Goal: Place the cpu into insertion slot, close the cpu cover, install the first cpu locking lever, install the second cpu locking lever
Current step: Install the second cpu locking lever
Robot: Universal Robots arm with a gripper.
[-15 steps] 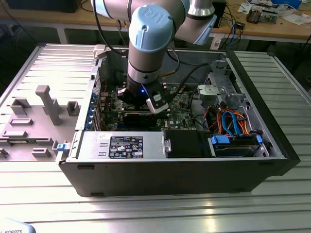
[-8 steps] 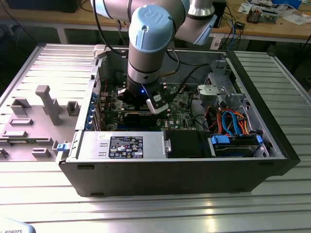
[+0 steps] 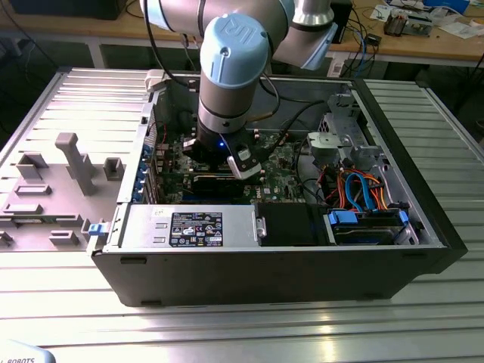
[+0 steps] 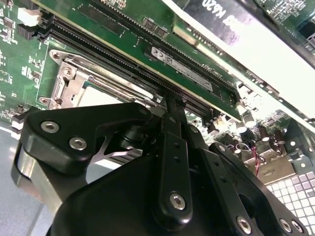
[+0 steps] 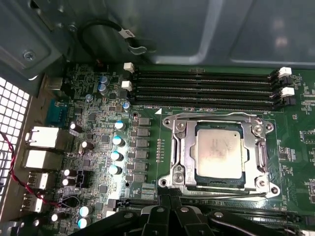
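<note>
Already the cpu (image 5: 219, 156) sits seated in the insertion slot (image 5: 183, 156), with the cpu cover (image 5: 219, 120) framing it flat. My fingers (image 5: 170, 196) hang closed and empty just beside the socket's near edge, likely lined up for a locking lever.

Ribbed metal desk (image 3: 68, 302), open black computer case (image 3: 302, 276) standing on it, grey moulded holder tray (image 3: 53, 189) lying beside the case toward the exterior view's left

Exterior view high over the case (image 3: 265, 265); both wrist views close above the insertion slot (image 5: 219, 157)
</note>
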